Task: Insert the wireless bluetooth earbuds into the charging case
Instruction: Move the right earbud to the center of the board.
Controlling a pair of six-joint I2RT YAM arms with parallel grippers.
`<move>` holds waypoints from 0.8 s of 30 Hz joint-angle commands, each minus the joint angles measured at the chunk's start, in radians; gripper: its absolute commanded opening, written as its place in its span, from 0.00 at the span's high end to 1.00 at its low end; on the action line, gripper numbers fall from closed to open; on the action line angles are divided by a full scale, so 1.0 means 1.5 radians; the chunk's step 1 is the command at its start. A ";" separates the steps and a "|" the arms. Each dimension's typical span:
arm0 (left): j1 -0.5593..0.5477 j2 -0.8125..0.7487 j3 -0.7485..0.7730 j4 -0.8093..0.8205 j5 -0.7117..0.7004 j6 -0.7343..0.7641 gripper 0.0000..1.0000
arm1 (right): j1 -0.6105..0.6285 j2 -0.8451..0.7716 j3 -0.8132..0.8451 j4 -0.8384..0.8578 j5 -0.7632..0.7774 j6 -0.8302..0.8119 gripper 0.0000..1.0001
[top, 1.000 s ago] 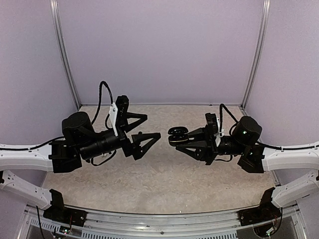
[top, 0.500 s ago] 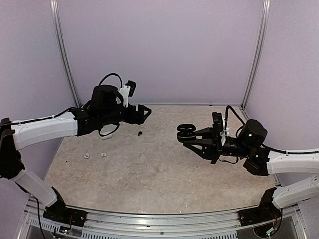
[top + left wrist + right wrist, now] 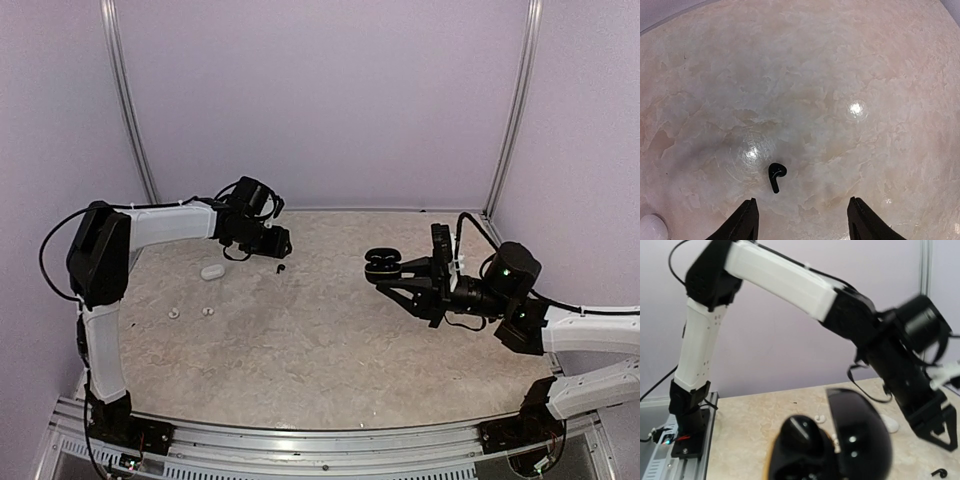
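Note:
One black earbud (image 3: 281,268) lies on the table at the back; it also shows in the left wrist view (image 3: 775,174) and the right wrist view (image 3: 939,473). My left gripper (image 3: 276,243) is open and empty just above and behind it; in the left wrist view the earbud lies ahead of the left fingertip (image 3: 747,220), with the gripper (image 3: 802,222) spread wide. Two white earbuds (image 3: 174,313) (image 3: 208,312) lie at the left. My right gripper (image 3: 388,278) is shut on the open black charging case (image 3: 381,264), held above the table; the case shows at the bottom middle of the right wrist view (image 3: 840,450). A second black earbud is not in view.
A white closed case (image 3: 211,271) lies left of the black earbud; it also shows in the left wrist view (image 3: 650,228) and the right wrist view (image 3: 890,425). Lilac walls enclose the table at the back and sides. The left arm (image 3: 790,285) stretches across the back.
My left arm has swung out to the back and come down over the black earbud. My right gripper has drawn a little to the right with the case.

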 commanded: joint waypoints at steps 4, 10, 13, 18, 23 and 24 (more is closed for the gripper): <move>0.011 0.106 0.089 -0.065 -0.012 0.011 0.42 | -0.008 -0.017 -0.007 -0.018 0.005 0.011 1.00; 0.016 0.166 0.136 -0.085 -0.039 0.021 0.47 | -0.011 -0.007 -0.004 -0.006 -0.001 0.017 1.00; 0.021 0.182 0.146 -0.088 -0.033 0.023 0.49 | -0.012 -0.001 -0.001 -0.004 -0.004 0.018 1.00; 0.023 0.203 0.163 -0.090 -0.023 0.026 0.51 | -0.012 0.007 0.003 0.000 -0.009 0.019 1.00; 0.023 0.224 0.184 -0.093 -0.020 0.030 0.57 | -0.012 0.012 0.007 0.003 -0.012 0.022 1.00; 0.023 0.229 0.189 -0.094 -0.020 0.031 0.58 | -0.012 0.012 0.007 0.003 -0.013 0.022 1.00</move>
